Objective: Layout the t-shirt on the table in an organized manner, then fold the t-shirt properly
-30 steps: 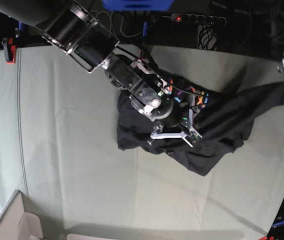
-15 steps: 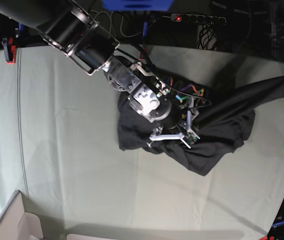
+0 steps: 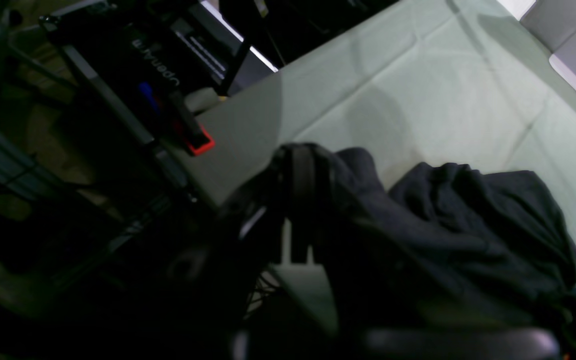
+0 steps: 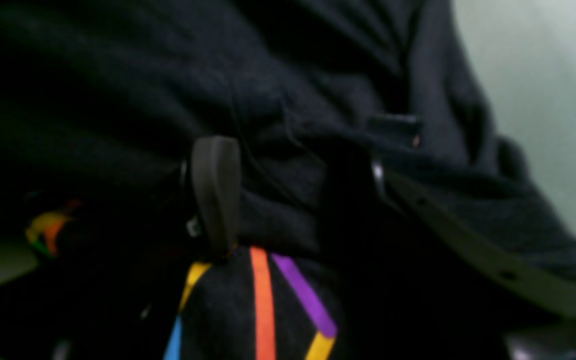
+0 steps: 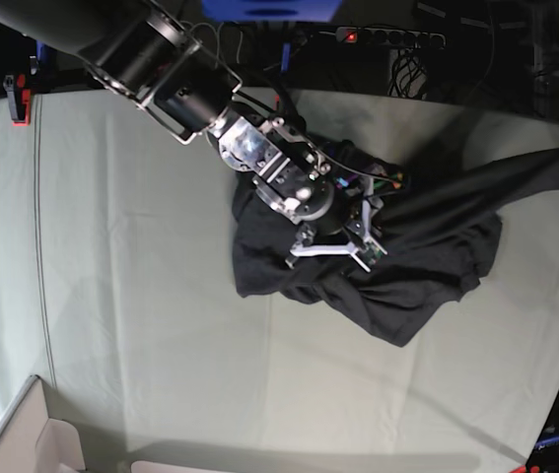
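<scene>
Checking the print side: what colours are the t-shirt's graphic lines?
Orange, purple, yellow and blue lines on the black t-shirt, clearest in the right wrist view.

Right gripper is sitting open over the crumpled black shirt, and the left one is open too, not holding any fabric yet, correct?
Not quite. The right gripper is open over the t-shirt, but the left gripper is shut on a fold of it, stretching it toward the table's edge. The left wrist view shows the grip; the base view shows the taut fabric.

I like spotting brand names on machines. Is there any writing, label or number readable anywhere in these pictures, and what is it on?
"OpenArm", seen upside down in pale letters: on the dark panel beside the table, in the left wrist view.
The t-shirt carries only coloured lines, no letters or numbers.
The power strip at the back shows a red light; any markings on it are too small to read.
</scene>
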`<action>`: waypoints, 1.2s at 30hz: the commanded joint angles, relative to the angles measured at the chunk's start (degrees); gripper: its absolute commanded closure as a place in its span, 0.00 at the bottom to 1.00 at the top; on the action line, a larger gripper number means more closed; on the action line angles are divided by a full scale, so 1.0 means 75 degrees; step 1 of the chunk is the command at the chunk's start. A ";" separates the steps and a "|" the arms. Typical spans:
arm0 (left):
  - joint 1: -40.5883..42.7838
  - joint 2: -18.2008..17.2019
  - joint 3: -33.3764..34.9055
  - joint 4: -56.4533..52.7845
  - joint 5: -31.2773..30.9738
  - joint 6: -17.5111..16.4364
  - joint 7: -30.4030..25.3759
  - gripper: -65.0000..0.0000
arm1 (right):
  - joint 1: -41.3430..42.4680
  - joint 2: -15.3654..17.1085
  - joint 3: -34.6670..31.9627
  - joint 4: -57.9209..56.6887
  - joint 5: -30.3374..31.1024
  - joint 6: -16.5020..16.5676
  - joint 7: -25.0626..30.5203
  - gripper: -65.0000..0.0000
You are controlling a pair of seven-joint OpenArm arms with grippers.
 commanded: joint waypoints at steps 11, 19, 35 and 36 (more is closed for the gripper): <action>-0.0549 -0.0079 0.0951 0.0176 -0.0068 0.0022 -0.0229 1.00 | 0.0033 0.0256 -0.0371 0.1113 0.0040 0.0013 -0.0195 1.00; -0.1979 -0.0583 0.3143 0.0270 -0.0056 0.0080 -0.0229 1.00 | -0.0975 0.1464 0.1587 0.4887 0.0028 0.0002 -0.1250 1.00; -0.5214 -0.0524 0.5804 0.0012 0.0952 0.0057 -0.0217 1.00 | -0.3378 0.3210 0.4728 0.7630 0.0052 0.0013 -0.1367 1.00; -0.5355 -0.0536 0.5792 0.0024 0.0952 0.0057 -0.0217 1.00 | -0.3448 0.3210 0.4740 0.7677 0.0052 0.0013 -0.1367 1.00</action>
